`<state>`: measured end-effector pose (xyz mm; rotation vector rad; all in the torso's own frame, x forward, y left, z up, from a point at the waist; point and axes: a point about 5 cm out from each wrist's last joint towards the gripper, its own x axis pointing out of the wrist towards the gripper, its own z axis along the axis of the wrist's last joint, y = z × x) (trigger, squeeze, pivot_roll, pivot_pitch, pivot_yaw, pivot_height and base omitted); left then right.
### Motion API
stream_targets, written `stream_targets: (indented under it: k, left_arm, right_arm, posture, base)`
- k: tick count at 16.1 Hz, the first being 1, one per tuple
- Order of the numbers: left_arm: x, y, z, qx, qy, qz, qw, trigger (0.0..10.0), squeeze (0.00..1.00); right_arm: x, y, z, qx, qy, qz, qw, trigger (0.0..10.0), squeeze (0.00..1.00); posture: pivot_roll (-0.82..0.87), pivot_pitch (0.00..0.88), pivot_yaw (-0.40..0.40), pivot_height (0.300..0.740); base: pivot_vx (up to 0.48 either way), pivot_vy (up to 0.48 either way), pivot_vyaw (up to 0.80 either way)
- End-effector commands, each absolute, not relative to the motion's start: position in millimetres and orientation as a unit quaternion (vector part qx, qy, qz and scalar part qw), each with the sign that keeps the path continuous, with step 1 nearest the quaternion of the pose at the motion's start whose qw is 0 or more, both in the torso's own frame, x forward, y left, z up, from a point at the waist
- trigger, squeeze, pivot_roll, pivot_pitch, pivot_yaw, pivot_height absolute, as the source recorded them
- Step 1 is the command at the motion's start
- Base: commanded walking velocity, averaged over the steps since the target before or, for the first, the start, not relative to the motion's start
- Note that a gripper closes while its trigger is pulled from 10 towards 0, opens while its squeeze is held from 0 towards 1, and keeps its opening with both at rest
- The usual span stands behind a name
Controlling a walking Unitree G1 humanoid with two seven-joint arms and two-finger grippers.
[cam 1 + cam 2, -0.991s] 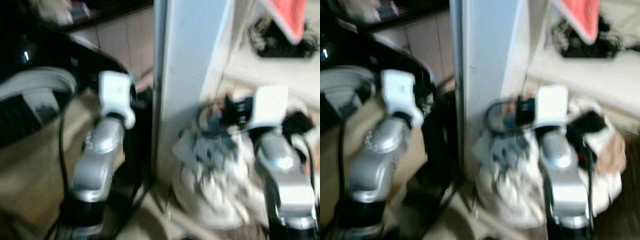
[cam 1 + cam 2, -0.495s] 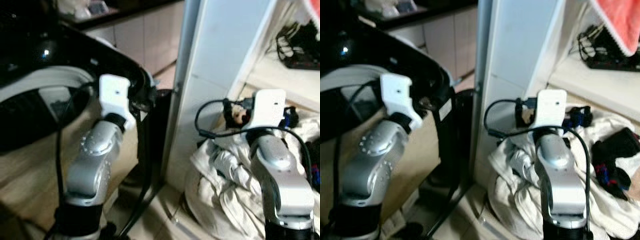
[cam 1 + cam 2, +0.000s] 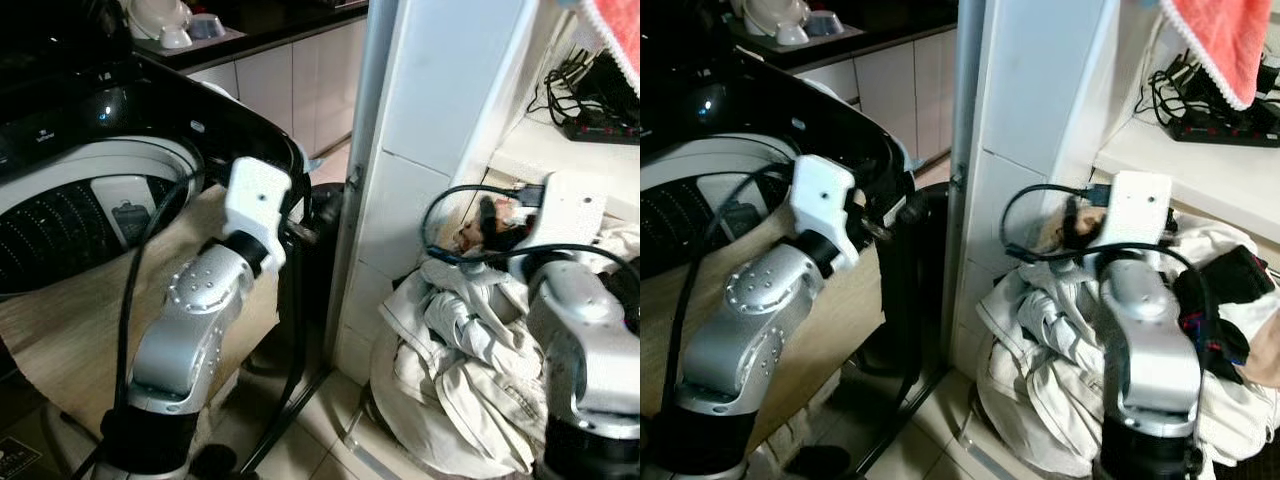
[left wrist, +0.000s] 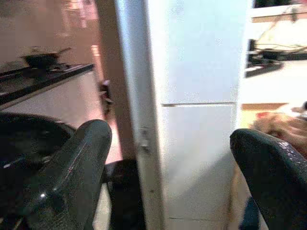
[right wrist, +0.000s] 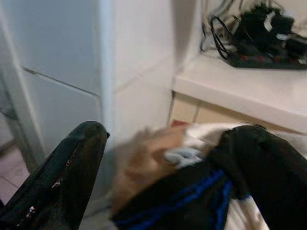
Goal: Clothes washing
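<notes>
Right gripper [image 5: 158,158] spread wide, holding nothing, poised over the laundry pile [image 3: 1060,370] heaped on the floor against the white tiled pillar [image 3: 440,150]. Left gripper [image 4: 168,167] also wide open and empty, beside the washing machine [image 3: 80,190], its drum open at the pillar's far side.

1. White tiled pillar [image 3: 440,130] — stands upright between the two halves of the scene, a metal edge strip [image 3: 362,170] running down its corner.
2. White shelf [image 3: 1200,165] — bears a black power strip [image 3: 1225,125] with tangled cables [image 3: 575,75].
3. Coral towel [image 3: 1220,40] — hangs above the shelf, white trim along its edge.
4. Dark countertop [image 3: 250,25] — carries white bowls [image 3: 165,20]; pale cabinet doors [image 3: 290,85] stand below it.
5. Tiled floor [image 3: 330,445] — pale, at the pillar's foot.
</notes>
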<state>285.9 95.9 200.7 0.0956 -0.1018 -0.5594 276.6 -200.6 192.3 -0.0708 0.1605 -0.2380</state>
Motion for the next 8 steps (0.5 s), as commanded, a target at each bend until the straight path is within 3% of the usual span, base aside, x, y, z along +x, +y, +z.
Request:
stream_targets:
  k: [1, 4, 5, 6, 8]
  left_arm:
    - [280.5, 89.2, 203.4, 0.050, -0.052, -0.316, 0.946, 10.0, 0.00]
    - [269.3, 80.2, 205.4, 0.043, -0.053, -0.403, 0.912, 10.0, 0.00]
    - [267.3, 79.5, 205.9, 0.047, -0.055, -0.416, 0.906, 10.0, 0.00]
    - [264.6, 78.8, 205.9, 0.051, -0.054, -0.433, 0.898, 10.0, 0.00]
    - [264.1, 79.7, 205.2, 0.056, -0.052, -0.435, 0.897, 10.0, 0.00]
  right_arm:
    - [279.7, -207.7, 188.0, -0.032, 0.106, -0.137, 0.984, 10.0, 1.00]
    - [286.8, -230.1, 179.1, -0.047, 0.152, -0.181, 0.971, 10.0, 1.00]
    - [287.5, -234.8, 178.9, -0.049, 0.156, -0.193, 0.968, 10.0, 0.58]
    - [287.9, -241.7, 178.2, -0.054, 0.160, -0.209, 0.963, 10.0, 0.00]
    - [288.6, -245.9, 174.6, -0.038, 0.163, -0.210, 0.963, 10.0, 0.00]
  posture:
    - [-0.11, 0.000, -0.026, 0.740]
    - [-0.10, 0.000, -0.023, 0.740]
    - [-0.10, 0.000, -0.024, 0.740]
    - [-0.10, 0.000, -0.024, 0.740]
    - [-0.10, 0.000, -0.021, 0.740]
  base:
    - [0.000, 0.000, 0.00]
    - [0.000, 0.000, 0.00]
    - [0.000, 0.000, 0.00]
    - [0.000, 0.000, 0.00]
    - [0.000, 0.000, 0.00]
